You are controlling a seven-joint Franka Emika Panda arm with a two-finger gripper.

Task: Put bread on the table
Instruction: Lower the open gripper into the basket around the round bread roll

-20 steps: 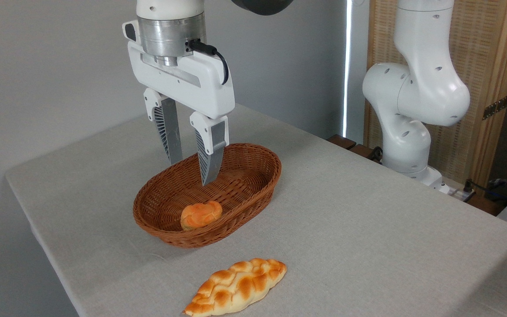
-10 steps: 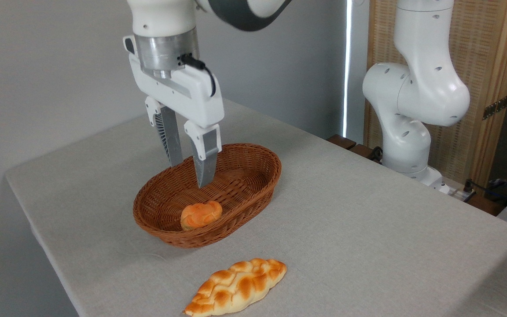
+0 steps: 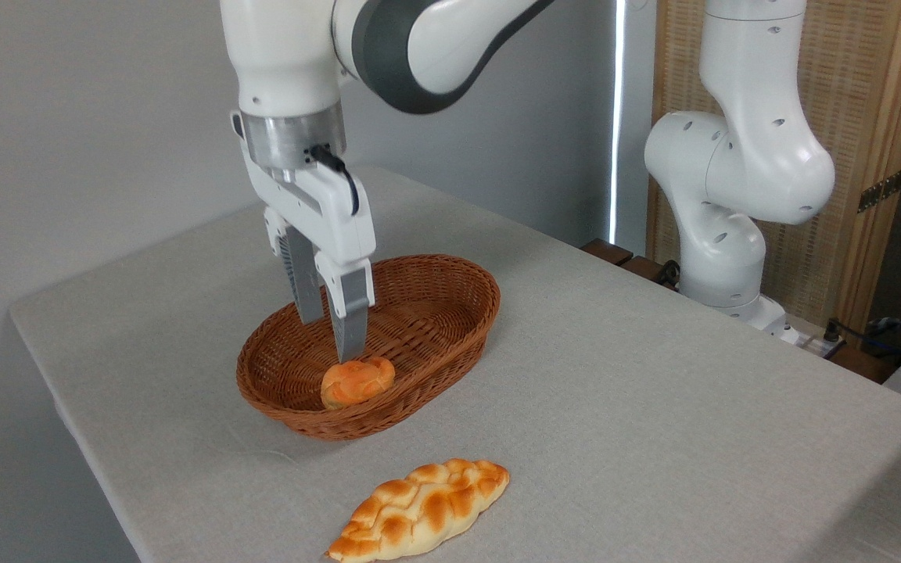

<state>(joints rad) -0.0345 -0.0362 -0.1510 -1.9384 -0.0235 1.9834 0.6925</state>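
2 fingers of the tool (image 3: 331, 338) stand parted, holding nothing, poised just above the bread (image 3: 357, 381) at frame centre — it sits in the basket (image 3: 450, 313), not yet on the tabletop (image 3: 654, 407).

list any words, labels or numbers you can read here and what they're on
None: no readable text anywhere.
The gripper and white arm show no legible markings.
The bread, wicker basket, braided loaf and table carry no print.
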